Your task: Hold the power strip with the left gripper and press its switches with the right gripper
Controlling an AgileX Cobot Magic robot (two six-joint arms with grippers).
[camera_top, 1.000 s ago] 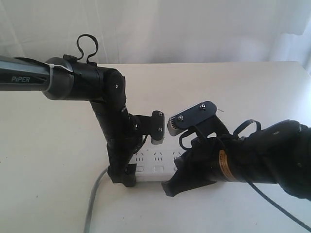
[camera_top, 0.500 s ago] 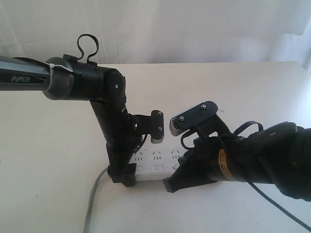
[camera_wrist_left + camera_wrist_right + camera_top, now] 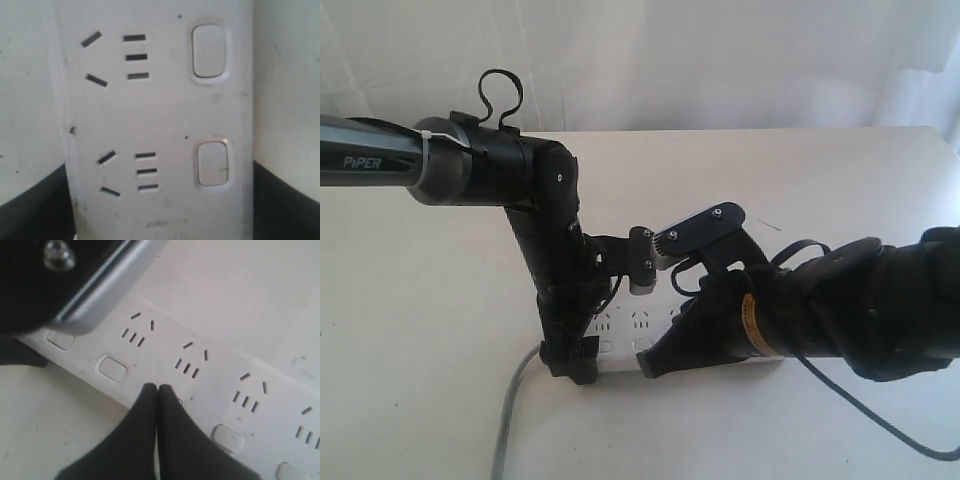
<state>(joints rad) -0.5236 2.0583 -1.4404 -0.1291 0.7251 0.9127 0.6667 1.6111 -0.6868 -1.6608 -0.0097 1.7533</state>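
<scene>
Strip: the power strip [image 3: 638,325] lies flat on the table [image 3: 420,300], with its grey cord [image 3: 515,400] trailing off the end by the left arm.
Left tool: the left gripper [image 3: 568,358] straddles the cord end with a finger against each long edge. I read that as clamped across the strip's width.
Right tool: the right gripper [image 3: 157,390] has its fingers pressed together into one point. The tip is down on the row of switches [image 3: 113,368], on or just beside the middle one by my count — whether it is depressed, I cannot tell.
Risk, aim: the tip hides its target, so if it sits a little off I would be pushing bare plastic and nothing would toggle.
Risk, pivot: the hold is at one end only, so a hard or slanted press could swing or lift the free end.
Risk, crowding: the right wrist's camera housing [image 3: 705,222] sits just beside the left arm's camera block [image 3: 642,262] — working toward the cord-end switches could knock them together.
</scene>
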